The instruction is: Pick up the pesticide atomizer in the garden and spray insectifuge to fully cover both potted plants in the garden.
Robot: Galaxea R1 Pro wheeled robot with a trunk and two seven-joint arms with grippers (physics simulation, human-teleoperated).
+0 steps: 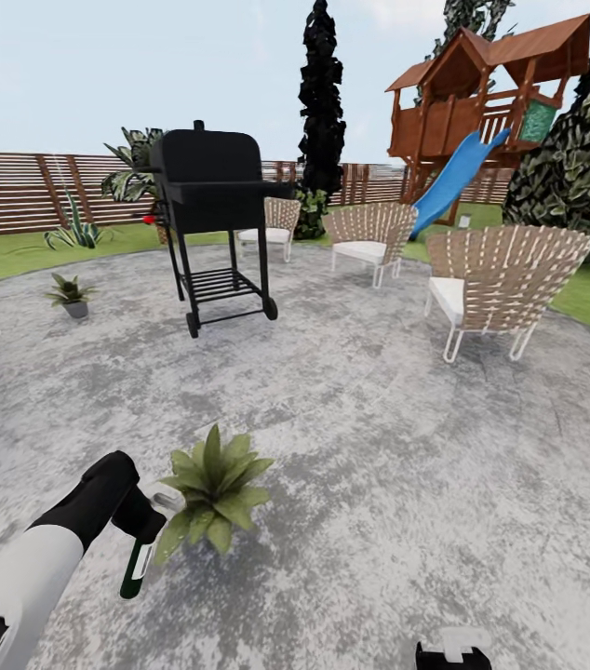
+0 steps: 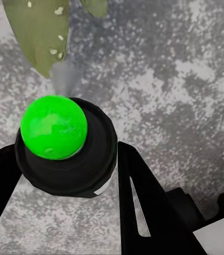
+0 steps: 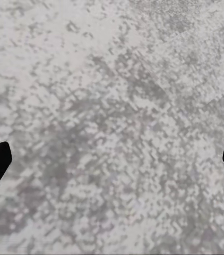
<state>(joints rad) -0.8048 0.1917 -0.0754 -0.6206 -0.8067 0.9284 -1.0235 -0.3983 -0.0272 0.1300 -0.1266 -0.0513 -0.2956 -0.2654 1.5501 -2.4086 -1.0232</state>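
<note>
Paving (image 3: 112,106), mottled grey, lies under the right gripper (image 3: 112,164), whose fingertips stand wide apart at the edges of the right wrist view with nothing between them. At the head view's lower left, the left gripper (image 1: 137,544) is closed around the pesticide atomizer (image 2: 64,146), a dark bottle whose top shows bright green, held just beside the broad-leaved potted plant (image 1: 213,495); one of its leaves (image 2: 40,32) carries white specks. Farther off on the round patio (image 1: 379,419) a smaller spiky potted plant (image 1: 71,295) sits left of the black grill (image 1: 213,219). Wicker chairs (image 1: 498,284) stand to the right, with a wooden fence (image 1: 16,191) and a playhouse with a blue slide (image 1: 453,177) beyond.
</note>
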